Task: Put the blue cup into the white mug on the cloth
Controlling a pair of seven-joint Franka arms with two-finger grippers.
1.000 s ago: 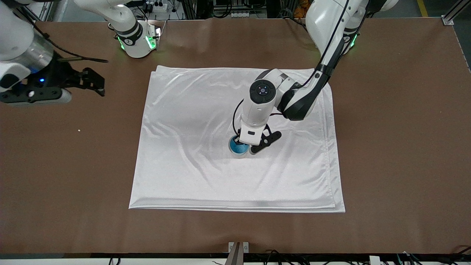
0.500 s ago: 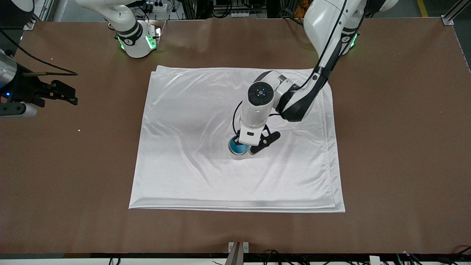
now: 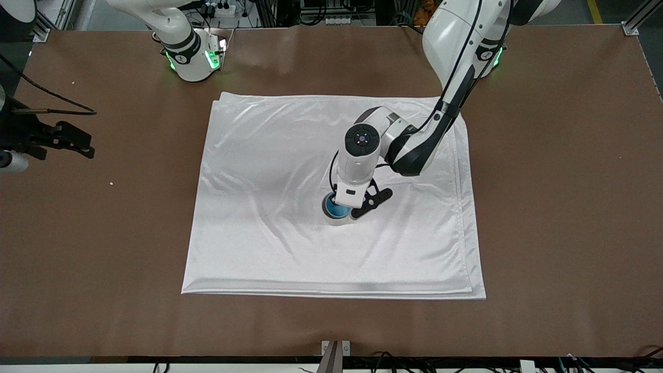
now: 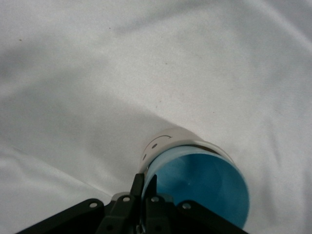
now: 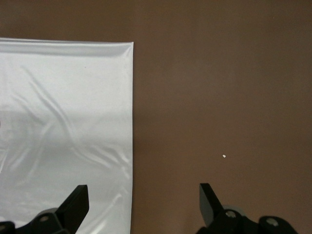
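The blue cup (image 3: 336, 210) sits inside the white mug (image 4: 161, 144), which stands upright near the middle of the cloth (image 3: 269, 233). In the left wrist view the cup's bright blue inside (image 4: 204, 190) fills the mug, and the face mark shows on the mug's side. My left gripper (image 3: 343, 205) is over the mug, shut on the cup's rim (image 4: 145, 183), one finger outside and one inside. My right gripper (image 3: 72, 141) is open and empty over bare table at the right arm's end (image 5: 142, 190), beside the cloth's edge (image 5: 63, 112).
The brown table (image 3: 559, 207) surrounds the cloth on all sides. A tiny white crumb (image 3: 111, 183) lies on it near the right gripper and also shows in the right wrist view (image 5: 224, 156). The arm bases stand along the table's top edge.
My right gripper has drawn away from the cloth toward the right arm's end of the table. My left gripper has stayed on the blue cup, with its wrist shifted slightly.
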